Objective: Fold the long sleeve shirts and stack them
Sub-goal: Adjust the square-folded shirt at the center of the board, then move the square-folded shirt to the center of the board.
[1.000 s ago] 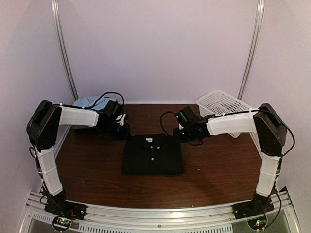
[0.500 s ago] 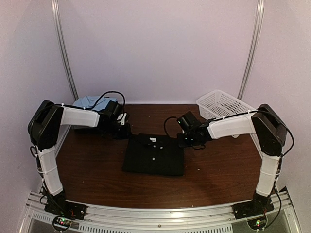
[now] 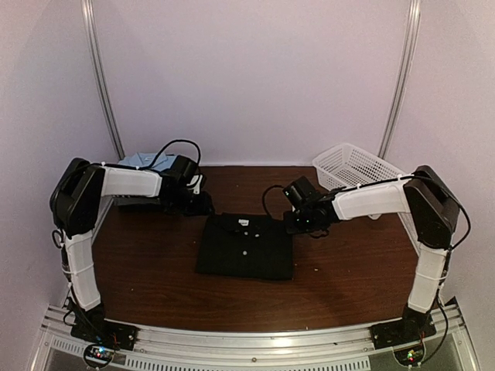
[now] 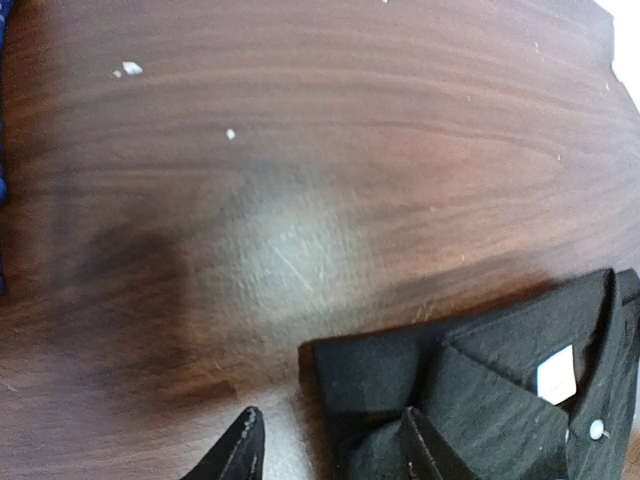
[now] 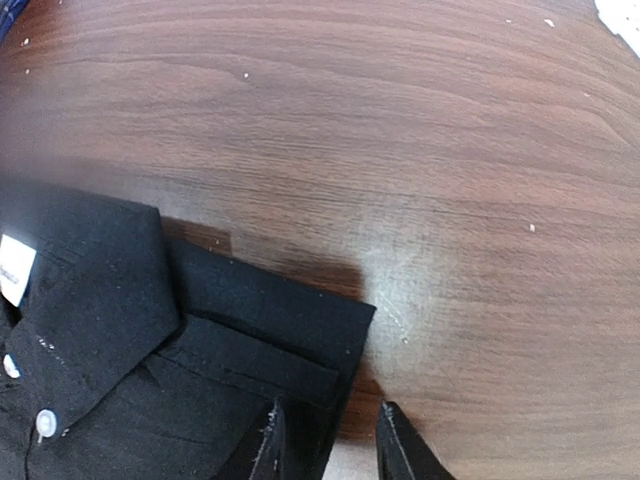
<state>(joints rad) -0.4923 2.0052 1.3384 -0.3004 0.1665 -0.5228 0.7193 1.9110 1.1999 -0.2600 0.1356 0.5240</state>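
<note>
A black shirt [image 3: 245,246] lies folded into a neat rectangle in the middle of the tabletop [image 3: 139,263]. Its collar [image 3: 238,222] is on the far edge and its button placket faces up.

The two arms reach in from either side to the far corners of this rectangle. The left claw [image 4: 330,445] sits at the far-left corner with its jaws parted, one fingertip over bare wood and the other over the fabric. The cloth under it lies flat and is not pinched. The right claw [image 5: 330,440] mirrors it at the far-right corner, also parted, straddling the layered edge of the fold without holding it.

Both claws being at the collar end suggests the fold was laid down toward the far side, with each corner set so the edges line up.

A light blue shirt [image 3: 138,161] rests at the far left of the tabletop, partly hidden behind the left arm. A white mesh basket [image 3: 352,166] stands at the far right, well apart from the black shirt.

The fold looks finished. Stacking the black shirt with the blue one probably comes next, which would need a fresh grip that keeps the layers together.
</note>
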